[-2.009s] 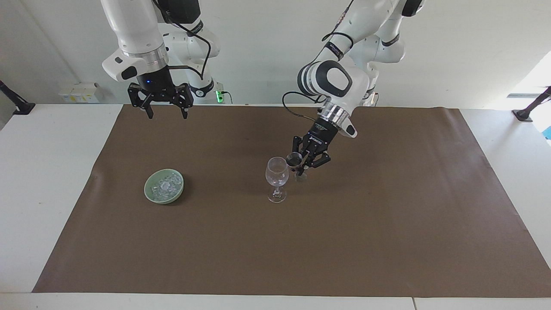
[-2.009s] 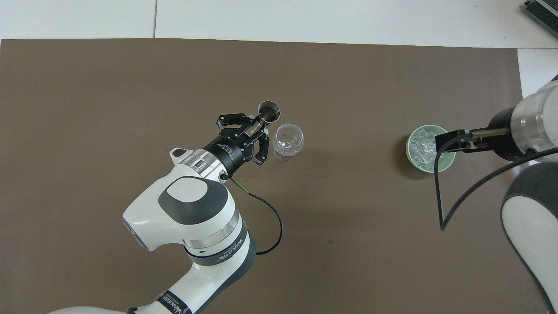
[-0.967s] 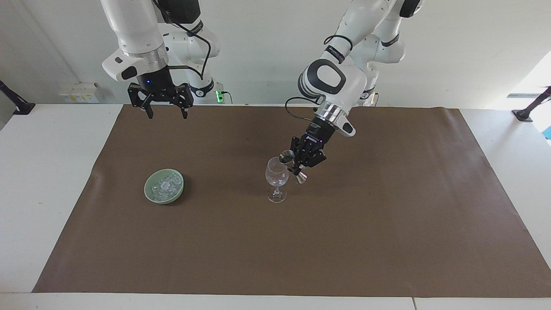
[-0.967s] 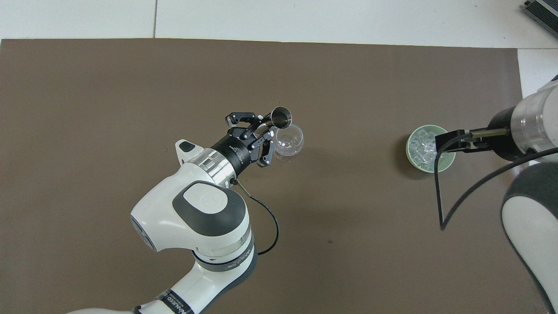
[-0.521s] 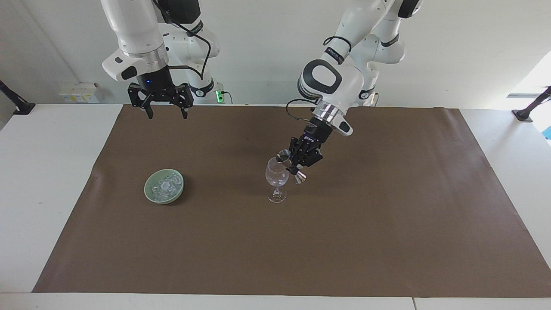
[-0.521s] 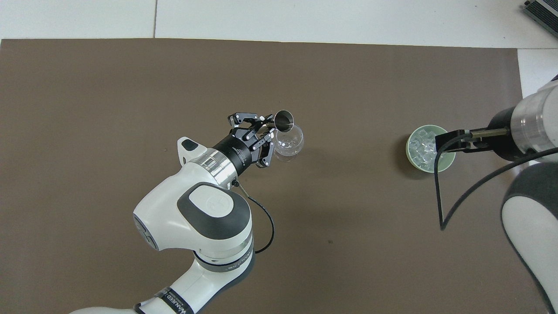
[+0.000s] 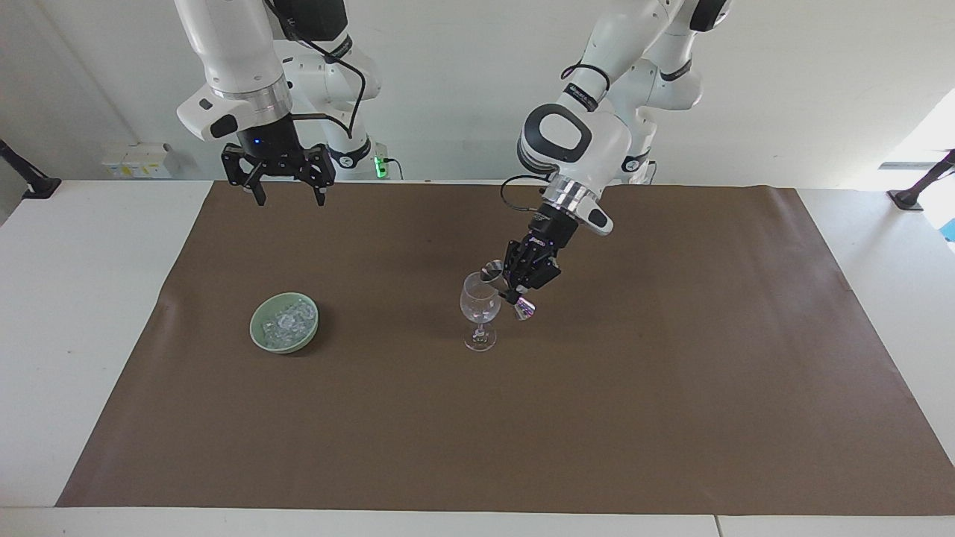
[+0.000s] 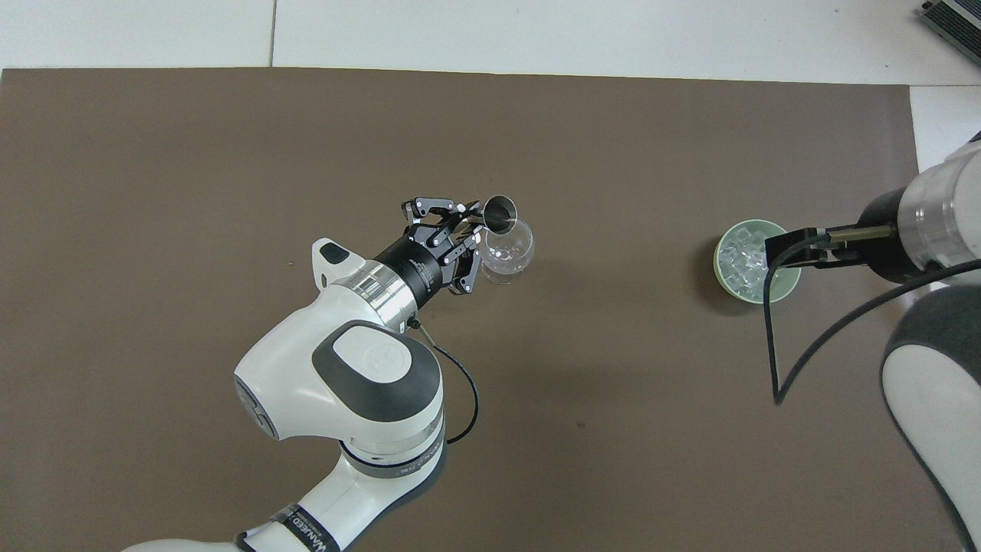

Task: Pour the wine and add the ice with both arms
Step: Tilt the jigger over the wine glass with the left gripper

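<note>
A clear wine glass (image 7: 480, 312) stands upright near the middle of a brown mat (image 7: 671, 388). The left gripper (image 7: 516, 287) is clamped on a metal jigger (image 7: 507, 287), tilted so that its upper cup leans over the glass's rim. Toward the right arm's end of the table, a pale green bowl (image 7: 284, 323) holds the ice (image 7: 287, 321). The right gripper (image 7: 285, 190) waits raised over the bowl, its fingers spread and holding nothing.
</note>
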Tool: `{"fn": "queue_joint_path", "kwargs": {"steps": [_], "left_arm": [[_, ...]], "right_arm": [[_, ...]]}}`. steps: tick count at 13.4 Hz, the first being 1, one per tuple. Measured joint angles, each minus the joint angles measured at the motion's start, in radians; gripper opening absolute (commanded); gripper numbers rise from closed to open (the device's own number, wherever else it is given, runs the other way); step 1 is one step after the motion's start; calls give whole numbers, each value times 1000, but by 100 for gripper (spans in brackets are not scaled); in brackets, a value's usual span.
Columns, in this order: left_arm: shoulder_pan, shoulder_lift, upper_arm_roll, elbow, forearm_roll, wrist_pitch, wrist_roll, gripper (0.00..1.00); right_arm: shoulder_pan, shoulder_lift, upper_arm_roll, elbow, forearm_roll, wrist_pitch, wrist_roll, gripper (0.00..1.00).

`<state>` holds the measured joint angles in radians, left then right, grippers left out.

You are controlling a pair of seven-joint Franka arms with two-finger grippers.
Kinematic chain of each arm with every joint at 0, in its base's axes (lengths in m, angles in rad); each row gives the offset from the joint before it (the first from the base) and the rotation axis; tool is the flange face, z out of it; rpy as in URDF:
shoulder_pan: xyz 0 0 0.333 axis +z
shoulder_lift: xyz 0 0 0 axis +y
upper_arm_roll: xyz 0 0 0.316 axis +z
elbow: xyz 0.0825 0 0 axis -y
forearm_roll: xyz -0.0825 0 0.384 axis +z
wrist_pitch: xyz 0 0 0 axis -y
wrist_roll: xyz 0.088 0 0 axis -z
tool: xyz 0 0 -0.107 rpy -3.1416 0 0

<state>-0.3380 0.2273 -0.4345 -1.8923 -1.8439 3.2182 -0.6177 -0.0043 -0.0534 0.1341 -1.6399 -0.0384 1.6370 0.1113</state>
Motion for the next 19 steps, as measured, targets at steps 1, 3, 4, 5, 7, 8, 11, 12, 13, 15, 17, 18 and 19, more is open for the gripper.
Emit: {"fn": "queue_joint_path", "kwargs": {"steps": [1,3,4,5,7,8,11,12,13,15,17,18,19], "left_arm": [[-1,0,0,0,4,10,5,0],[-11,1,0,1,6,30,10,0],[-17,3,0,3,6,44,11,0],[-23,6,0,6,7,59,11,0],[-34,14,0,19,14,82,13,0],[-40,16,-1,23,27,91,13,0],[-48,22,0,26,54,112,41,0],[-48,23,0,26,57,115,57,0],[-49,24,0,27,60,120,68,0],[-55,24,-1,27,67,134,80,0],[-65,26,-1,27,75,158,85,0],[-69,28,-1,27,79,174,86,0],[-72,32,0,27,88,188,91,0]], "right_arm": [[0,0,0,0,0,0,0,100],[0,0,0,0,0,0,0,100],[0,0,0,0,0,0,0,100],[0,0,0,0,0,0,0,100],[0,0,0,0,0,0,0,100],[0,0,0,0,0,0,0,100],[0,0,0,0,0,0,0,100],[0,0,0,0,0,0,0,100],[0,0,0,0,0,0,0,100],[0,0,0,0,0,0,0,100],[0,0,0,0,0,0,0,100],[0,0,0,0,0,0,0,100],[0,0,0,0,0,0,0,100]]}}
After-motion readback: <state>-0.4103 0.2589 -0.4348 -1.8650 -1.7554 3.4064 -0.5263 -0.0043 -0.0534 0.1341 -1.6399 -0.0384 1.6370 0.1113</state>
